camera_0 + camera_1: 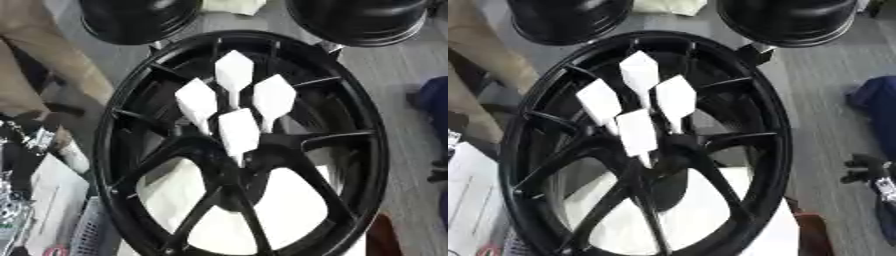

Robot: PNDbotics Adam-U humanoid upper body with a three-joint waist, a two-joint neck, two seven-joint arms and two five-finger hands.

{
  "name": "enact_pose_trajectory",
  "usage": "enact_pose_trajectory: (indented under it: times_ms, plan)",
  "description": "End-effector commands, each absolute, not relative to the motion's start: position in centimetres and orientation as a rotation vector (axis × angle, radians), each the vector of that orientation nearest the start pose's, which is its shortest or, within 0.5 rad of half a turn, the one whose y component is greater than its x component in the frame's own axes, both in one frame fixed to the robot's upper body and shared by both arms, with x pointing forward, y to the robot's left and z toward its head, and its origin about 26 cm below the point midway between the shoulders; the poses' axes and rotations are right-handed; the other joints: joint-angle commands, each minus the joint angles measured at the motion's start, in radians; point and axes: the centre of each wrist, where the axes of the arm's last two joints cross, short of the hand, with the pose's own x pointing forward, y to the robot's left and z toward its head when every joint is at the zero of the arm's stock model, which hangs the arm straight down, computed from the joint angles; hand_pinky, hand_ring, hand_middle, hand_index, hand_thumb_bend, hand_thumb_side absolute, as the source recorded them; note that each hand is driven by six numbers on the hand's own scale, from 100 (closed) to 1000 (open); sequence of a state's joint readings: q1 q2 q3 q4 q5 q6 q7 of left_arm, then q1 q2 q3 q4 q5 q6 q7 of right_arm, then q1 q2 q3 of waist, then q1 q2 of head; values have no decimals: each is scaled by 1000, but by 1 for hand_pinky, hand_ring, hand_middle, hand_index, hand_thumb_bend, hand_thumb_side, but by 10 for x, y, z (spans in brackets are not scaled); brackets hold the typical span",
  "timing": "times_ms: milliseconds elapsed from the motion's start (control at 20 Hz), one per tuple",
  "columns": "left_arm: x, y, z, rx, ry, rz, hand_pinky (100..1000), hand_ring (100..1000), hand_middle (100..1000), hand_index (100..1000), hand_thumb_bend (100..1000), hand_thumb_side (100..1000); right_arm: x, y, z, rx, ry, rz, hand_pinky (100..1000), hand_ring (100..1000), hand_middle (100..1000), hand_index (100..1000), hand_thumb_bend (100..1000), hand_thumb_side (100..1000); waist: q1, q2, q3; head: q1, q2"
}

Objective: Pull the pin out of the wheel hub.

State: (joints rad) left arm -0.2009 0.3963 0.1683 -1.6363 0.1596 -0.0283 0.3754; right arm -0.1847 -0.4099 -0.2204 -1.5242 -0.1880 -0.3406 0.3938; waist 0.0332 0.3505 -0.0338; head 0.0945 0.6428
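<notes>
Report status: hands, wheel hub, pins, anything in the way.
Left hand not in view; right hand low at right edge, fingers unclear. Large black spoked wheel hub lying flat, four white arrow-shaped pins seated at centre, untouched. Nothing blocking them.

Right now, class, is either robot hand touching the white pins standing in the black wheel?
No: the four white pins stand free above the middle of the black wheel, and nothing touches them.

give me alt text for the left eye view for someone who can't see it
A large black wheel hub fills the view, with four white pins standing clustered at its centre. Two more black wheels sit beyond it; the robot's right hand is partly visible at the right edge.
</notes>
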Motion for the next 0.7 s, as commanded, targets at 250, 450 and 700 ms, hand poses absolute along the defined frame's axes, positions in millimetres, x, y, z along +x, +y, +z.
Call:
enact_pose_trajectory:
  times_ms: [250, 450, 700]
  plan:
    - [312, 365, 171, 578, -1984, 181, 688, 767, 547, 708, 827, 526, 307, -410, 171, -106, -2182, 682, 859, 639, 708, 807, 100, 663, -3, -6, -3, -4, 14]
    - [308, 359, 199, 621, -1995, 125, 690, 770, 550, 710, 830, 527, 302, -411, 215, -109, -2247, 817, 855, 644, 707, 805, 100, 619, -5, -5, -5, -1, 30]
    - [301, 349, 233, 636, -2046, 54, 693, 774, 555, 715, 838, 533, 300, -409, 259, -126, -2315, 945, 851, 649, 707, 804, 100, 573, -5, 0, -6, -7, 27]
